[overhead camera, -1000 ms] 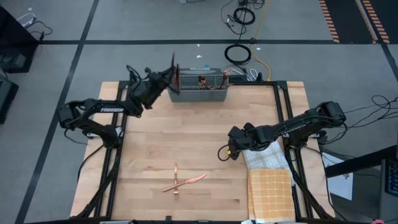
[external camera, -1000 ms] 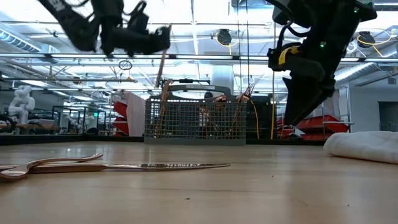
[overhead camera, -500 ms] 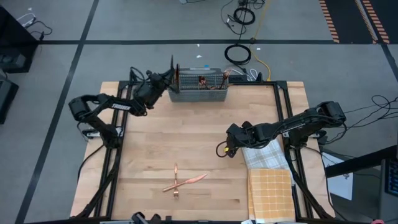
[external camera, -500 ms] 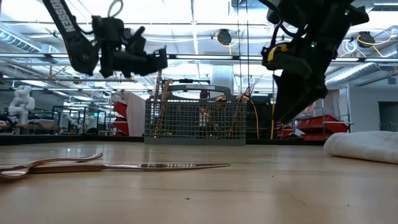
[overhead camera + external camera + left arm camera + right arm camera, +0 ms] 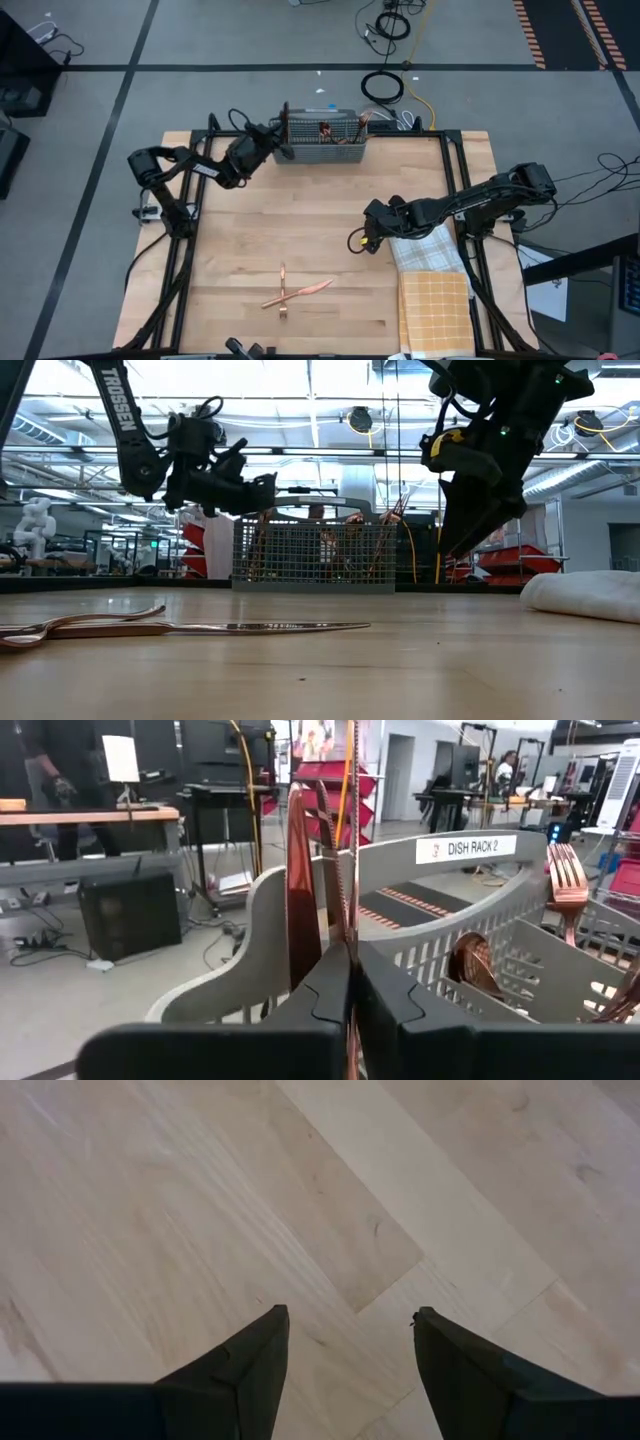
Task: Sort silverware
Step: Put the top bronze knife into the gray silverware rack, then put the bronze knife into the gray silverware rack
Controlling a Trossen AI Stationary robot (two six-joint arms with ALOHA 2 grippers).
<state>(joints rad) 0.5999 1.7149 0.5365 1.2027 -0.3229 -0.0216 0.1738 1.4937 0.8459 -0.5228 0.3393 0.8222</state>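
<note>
The left tool is held at the left end of the grey mesh caddy, clenched on a thin copper piece that stands upright between its fingers; whether it is a knife or a handle cannot be told. Judged step: lowering this piece into the end compartment. For a clean drop, the piece should be kept vertical and clear of the curved grey wall, and let go only once its lower end is inside the rim. A broad flat copper blade already stands in that compartment; a spoon bowl and fork tines are seen further along.

The right tool hovers released over bare pale wood, just beside the checked cloth.

Two pieces of silverware, slim, polished and rose-gold, lie crossed on the surface near its front edge, well apart from both tools. The caddy is perforated plastic with a rounded end.
</note>
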